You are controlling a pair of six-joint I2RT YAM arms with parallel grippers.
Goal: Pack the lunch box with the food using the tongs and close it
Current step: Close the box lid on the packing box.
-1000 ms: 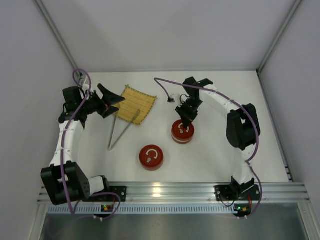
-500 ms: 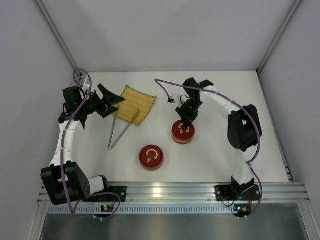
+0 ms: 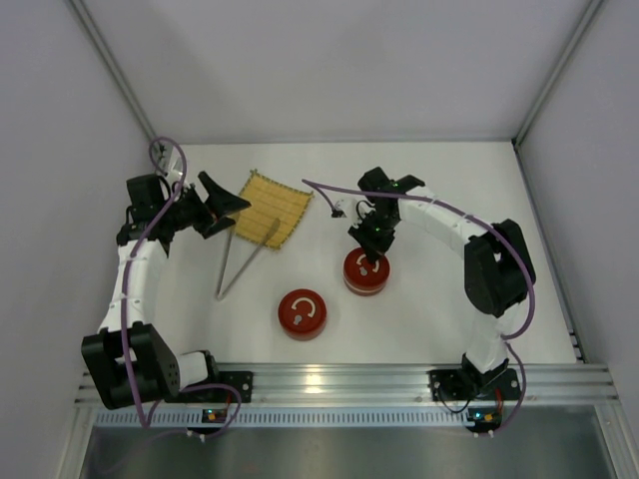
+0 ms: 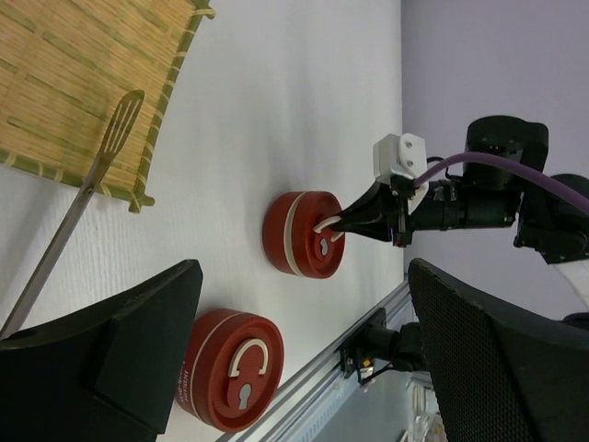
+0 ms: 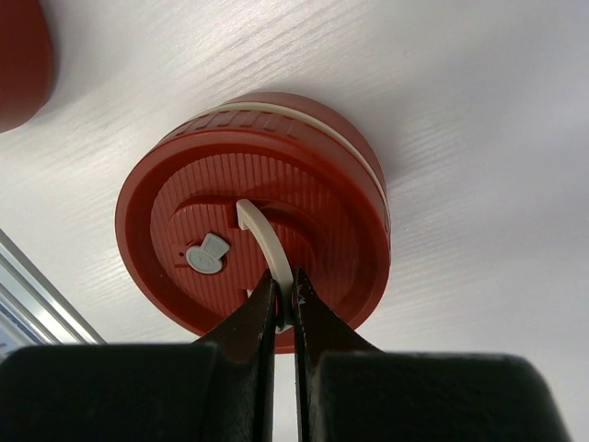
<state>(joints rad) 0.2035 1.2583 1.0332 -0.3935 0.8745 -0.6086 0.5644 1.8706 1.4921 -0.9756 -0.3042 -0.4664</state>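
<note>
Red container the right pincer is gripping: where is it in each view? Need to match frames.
Top external: red container centre-right, under the right pincer.
Left wrist: red container mid-frame, pincer reaching in from the right.
Right wrist: red container fills the centre, its white handle pinched.
Shared landmark: second red container, bottom left in left wrist, top-left corner in right wrist.
</note>
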